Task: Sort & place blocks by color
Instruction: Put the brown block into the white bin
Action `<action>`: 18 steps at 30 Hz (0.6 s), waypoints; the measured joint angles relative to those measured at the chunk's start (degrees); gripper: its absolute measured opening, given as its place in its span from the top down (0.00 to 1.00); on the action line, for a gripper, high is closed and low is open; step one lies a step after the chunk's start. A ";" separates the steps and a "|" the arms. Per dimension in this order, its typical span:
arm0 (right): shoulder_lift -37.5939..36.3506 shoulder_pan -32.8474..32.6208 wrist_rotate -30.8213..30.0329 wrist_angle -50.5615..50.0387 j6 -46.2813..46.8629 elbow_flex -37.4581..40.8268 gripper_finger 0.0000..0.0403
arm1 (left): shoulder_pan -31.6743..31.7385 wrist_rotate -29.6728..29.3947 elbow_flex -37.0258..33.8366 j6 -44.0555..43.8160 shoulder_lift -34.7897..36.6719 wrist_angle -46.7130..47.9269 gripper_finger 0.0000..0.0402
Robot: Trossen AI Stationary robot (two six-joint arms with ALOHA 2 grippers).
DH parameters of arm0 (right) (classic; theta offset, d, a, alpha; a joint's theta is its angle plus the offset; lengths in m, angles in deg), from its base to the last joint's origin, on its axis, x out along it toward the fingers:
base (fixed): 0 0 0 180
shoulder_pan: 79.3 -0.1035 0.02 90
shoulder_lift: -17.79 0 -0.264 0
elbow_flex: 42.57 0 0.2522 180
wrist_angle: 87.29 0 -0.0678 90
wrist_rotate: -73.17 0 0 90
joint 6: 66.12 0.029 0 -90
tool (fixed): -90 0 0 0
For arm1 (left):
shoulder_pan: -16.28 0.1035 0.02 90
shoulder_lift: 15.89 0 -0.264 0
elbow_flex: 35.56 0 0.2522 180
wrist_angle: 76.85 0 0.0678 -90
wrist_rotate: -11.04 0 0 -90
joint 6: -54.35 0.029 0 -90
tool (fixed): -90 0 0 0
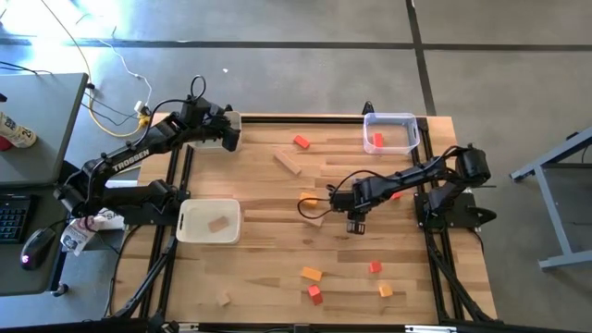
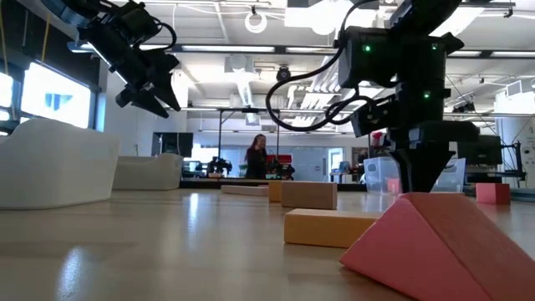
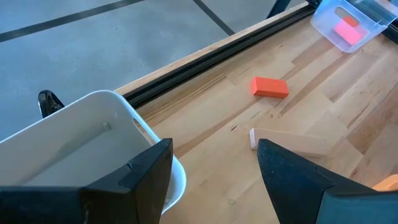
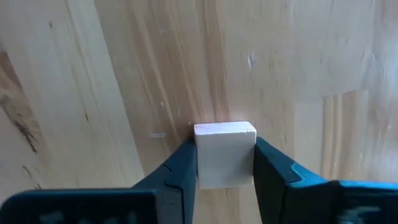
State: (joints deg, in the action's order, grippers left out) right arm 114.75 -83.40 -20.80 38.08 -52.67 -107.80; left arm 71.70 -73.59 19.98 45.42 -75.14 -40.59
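Note:
Small blocks lie scattered on the wooden table: a red one (image 1: 302, 141), a light wood plank (image 1: 287, 162), orange (image 1: 308, 197) and light wood (image 1: 314, 218) pieces at the middle, and several red and orange ones near the near edge (image 1: 315, 293). My right gripper (image 1: 355, 222) stands at the table's middle, pointing down, shut on a light wood cube (image 4: 224, 152). My left gripper (image 3: 214, 168) is open, raised over the far-left white bin (image 1: 218, 131), touching nothing. A red block lies in the clear bin (image 1: 390, 132), and a light wood block in the near white bin (image 1: 209, 221). My right gripper pinches the light wood cube (image 4: 224, 155) between its two fingers, one on each opposite side face, coming from above and pointing down. The cube sits square between the fingertips (image 4: 180, 171). Whether its underside rests on the table, I cannot tell.
A red wedge (image 2: 426, 242) and an orange block (image 2: 330, 227) lie close to the low camera. A red block (image 1: 396, 194) lies beside the right arm. Bare table shows between the near white bin and the near-edge blocks. A person stands far off in the room (image 2: 255, 157).

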 joint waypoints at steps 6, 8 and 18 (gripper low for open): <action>0.40 -0.10 -0.49 -1.76 2.03 -3.46 0.77 | -0.04 4.06 -0.02 0.12 0.00 0.07 0.44; 0.24 -0.17 -1.08 -1.72 1.59 -5.62 0.77 | -0.07 6.88 -0.02 0.12 0.00 0.07 0.44; 0.16 -0.18 -6.82 -1.95 -1.90 -14.89 0.77 | -4.76 13.12 -0.02 -0.72 0.00 0.01 0.44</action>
State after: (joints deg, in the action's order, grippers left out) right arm 114.91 -83.58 -27.61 36.13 -54.58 -122.69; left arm 66.94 -60.48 19.95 44.70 -75.14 -40.58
